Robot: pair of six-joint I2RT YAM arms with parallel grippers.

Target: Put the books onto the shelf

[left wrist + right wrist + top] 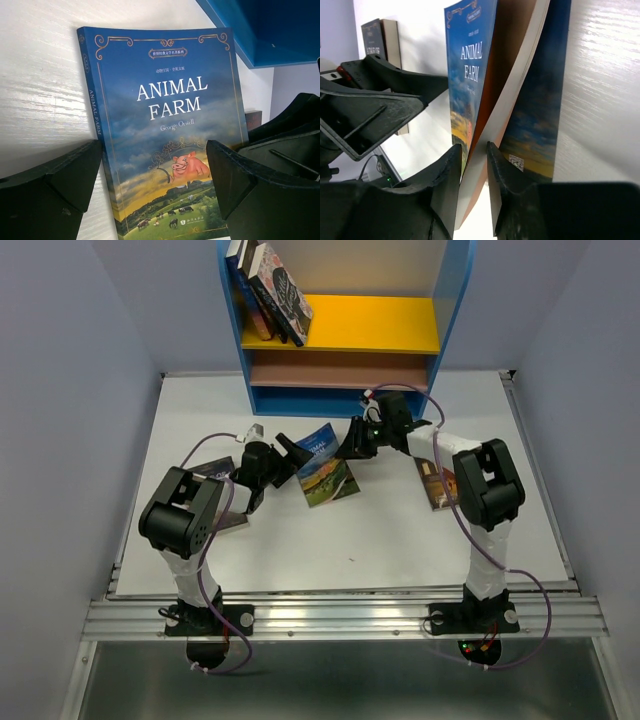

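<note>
The right claw (474, 147) is almost closed. Its two fingers (445, 190) press on one edge of the Animal Farm book (170, 125), with the white pages between them. The blue back cover is outside the grip and lies flat on the white surface (400, 540), so the book is opened a little.

The left claw (154, 145) is wide open and holds nothing. It faces the front cover from the opposite side, just beside the book. I cannot tell if it touches it.

The book is in the middle of the surface, in front of the shelf (455, 300) and apart from it. On the yellow upper board of the shelf, some upright books (275, 290) lean against the left wall.

Two more books lie on the surface. The orange-brown book (437, 485) is beside the right arm, and the dark book (212, 472) is partly hidden under the left arm.
</note>
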